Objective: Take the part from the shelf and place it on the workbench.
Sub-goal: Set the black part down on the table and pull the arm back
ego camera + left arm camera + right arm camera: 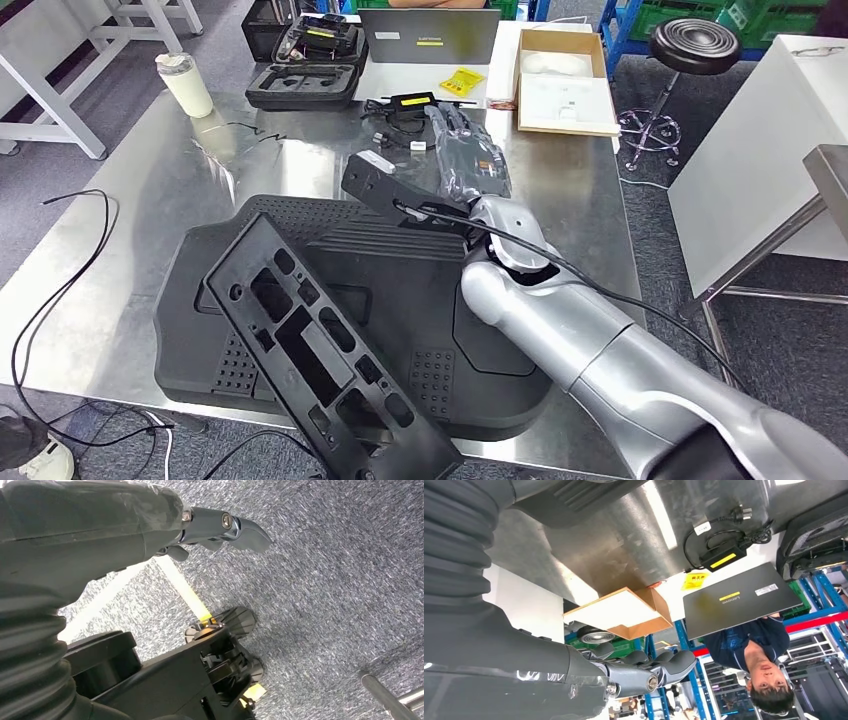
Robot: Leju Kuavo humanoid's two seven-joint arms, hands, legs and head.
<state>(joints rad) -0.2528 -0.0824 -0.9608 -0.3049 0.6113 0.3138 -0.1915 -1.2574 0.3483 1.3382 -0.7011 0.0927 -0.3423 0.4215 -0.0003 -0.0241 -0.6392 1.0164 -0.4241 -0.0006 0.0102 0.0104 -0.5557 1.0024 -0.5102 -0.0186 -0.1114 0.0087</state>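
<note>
Right hand empty, fingers loosely apart over workbench, beyond black part.

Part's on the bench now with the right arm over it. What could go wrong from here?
1. The slotted black panel leans on the large black part and overhangs the table edge; a nudge might tip it off.
2. The right hand hovers by the cables and charger; pulling back could snag them.

Bare steel workbench left of the black part; cables crowd beyond.
</note>
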